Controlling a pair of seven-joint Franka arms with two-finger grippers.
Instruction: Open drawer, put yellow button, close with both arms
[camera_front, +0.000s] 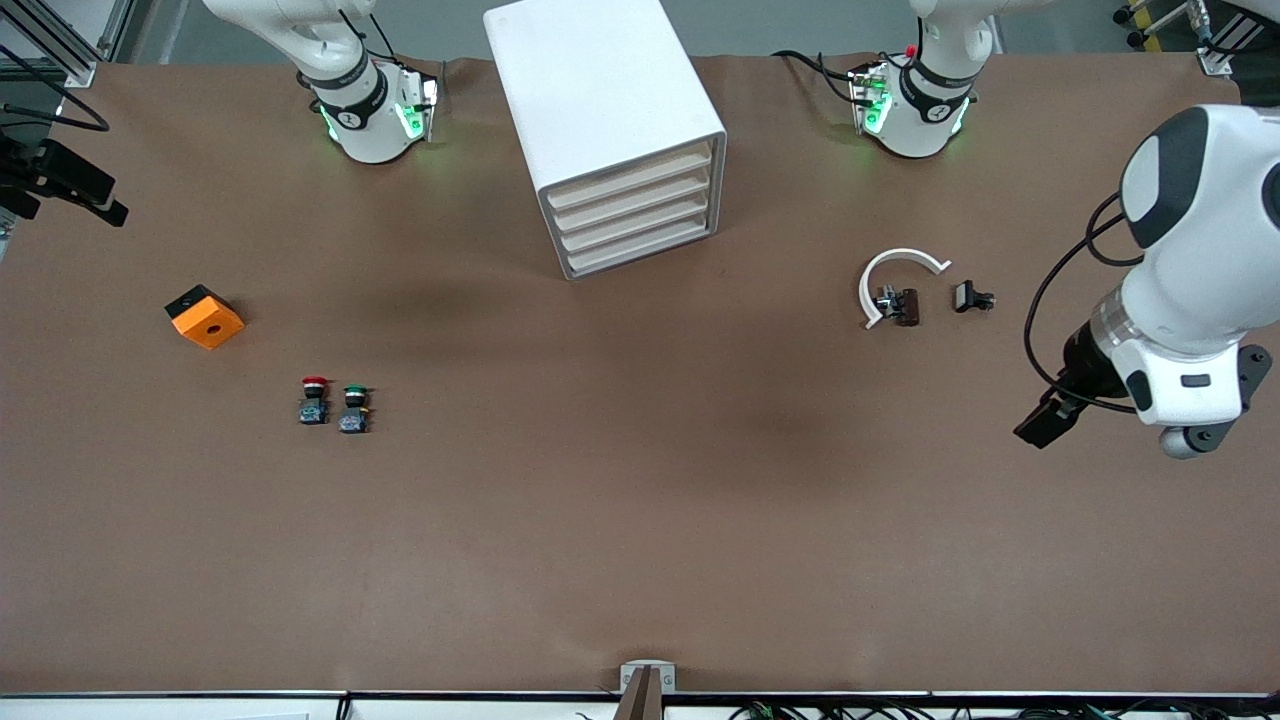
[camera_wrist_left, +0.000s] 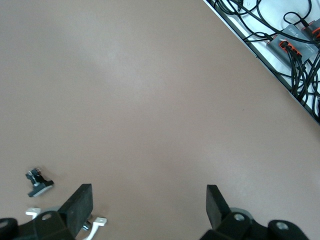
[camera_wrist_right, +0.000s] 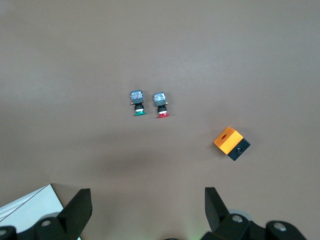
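The white cabinet (camera_front: 610, 110) stands midway between the arm bases. Its highest drawer (camera_front: 632, 178) is shut, like the three below it. No yellow button shows in any view. A red-capped button (camera_front: 314, 399) and a green-capped button (camera_front: 353, 408) stand side by side toward the right arm's end; both show in the right wrist view (camera_wrist_right: 161, 103) (camera_wrist_right: 137, 102). My right gripper (camera_wrist_right: 148, 196) is open and empty, high over the table toward the right arm's end. My left gripper (camera_wrist_left: 150, 194) is open and empty over bare table at the left arm's end; its wrist (camera_front: 1185, 385) shows in the front view.
An orange box with a round hole (camera_front: 205, 316) (camera_wrist_right: 229, 141) lies toward the right arm's end. A white curved piece (camera_front: 897, 275) with a dark part, and a small black clip (camera_front: 970, 297) (camera_wrist_left: 39, 182), lie near the left arm. Cables (camera_wrist_left: 295, 45) run past the table edge.
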